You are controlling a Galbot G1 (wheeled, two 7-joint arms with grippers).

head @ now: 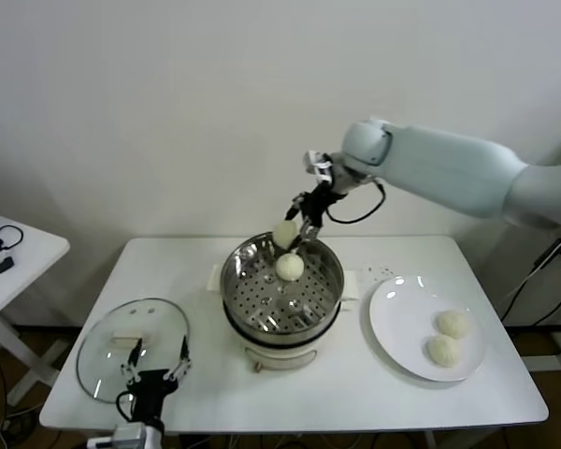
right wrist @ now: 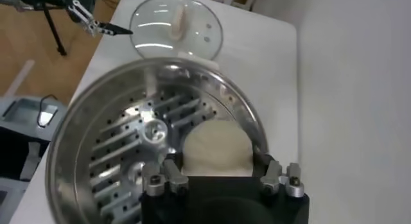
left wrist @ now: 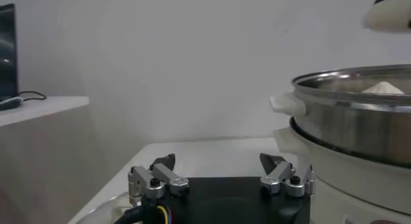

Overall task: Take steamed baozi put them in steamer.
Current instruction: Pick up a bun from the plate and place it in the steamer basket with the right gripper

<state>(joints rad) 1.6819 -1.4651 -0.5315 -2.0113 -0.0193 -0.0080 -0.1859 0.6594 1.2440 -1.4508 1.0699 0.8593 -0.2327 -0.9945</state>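
Observation:
My right gripper [head: 295, 230] is shut on a cream-white baozi [head: 284, 233] and holds it above the far rim of the steel steamer [head: 238, 281]. In the right wrist view the baozi [right wrist: 215, 145] sits between the fingers [right wrist: 172, 171], over the perforated tray [right wrist: 122, 161]. A second baozi [head: 290, 267] lies on the tray inside the steamer. Two more baozi [head: 453, 324] [head: 443, 350] lie on the white plate [head: 397, 313] at the right. My left gripper [head: 154, 367] is open and empty, low at the table's front left.
A round glass lid [head: 107, 341] lies flat on the table left of the steamer, beside the left gripper. The steamer's white base has side handles [left wrist: 287, 105]. A small white side table [head: 19, 253] with cables stands at the far left.

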